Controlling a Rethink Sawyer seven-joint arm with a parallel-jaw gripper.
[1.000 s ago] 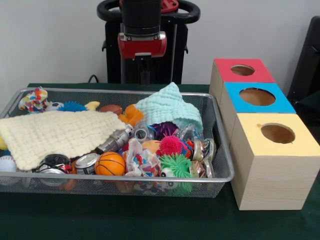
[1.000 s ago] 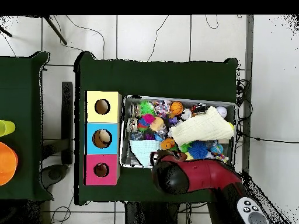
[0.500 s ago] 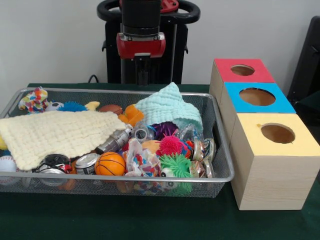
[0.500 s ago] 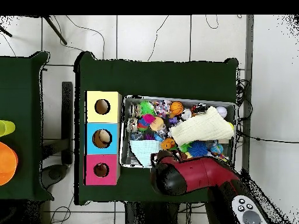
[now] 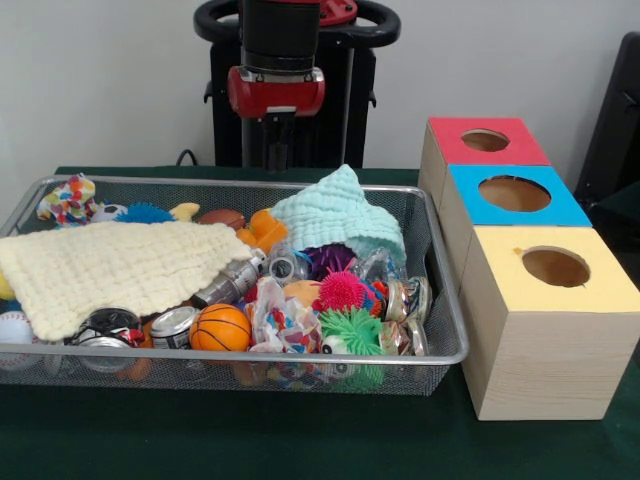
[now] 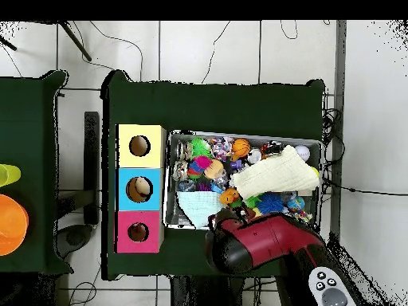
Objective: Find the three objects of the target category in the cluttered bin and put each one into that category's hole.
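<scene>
A wire mesh bin (image 5: 250, 355) (image 6: 166, 179) holds a jumble of toys, balls and cans. A cream cloth (image 5: 110, 265) (image 6: 275, 175) covers its left half in the front view, and a mint cloth (image 5: 335, 215) (image 6: 198, 209) is heaped at the far right corner. An orange basketball (image 5: 220, 328) (image 6: 241, 148), a pink spiky ball (image 5: 342, 290), a green spiky ball (image 5: 350, 330) and a can (image 5: 172, 325) lie exposed near the front rim. My gripper (image 5: 280, 150) hangs above the bin's far rim, holding nothing. In the overhead view the red arm (image 6: 255, 243) hides it.
Beside the bin stands a row of wooden boxes with round holes: red (image 5: 450, 150) (image 6: 155, 231), blue (image 5: 560, 205) (image 6: 155, 191) and yellow (image 5: 600, 285) (image 6: 155, 155). A pale object shows inside the blue hole from above. A baseball (image 5: 12, 328) sits at the bin's front left corner.
The arm has moved slightly to the left in the front view. Nothing in the bin has shifted.
</scene>
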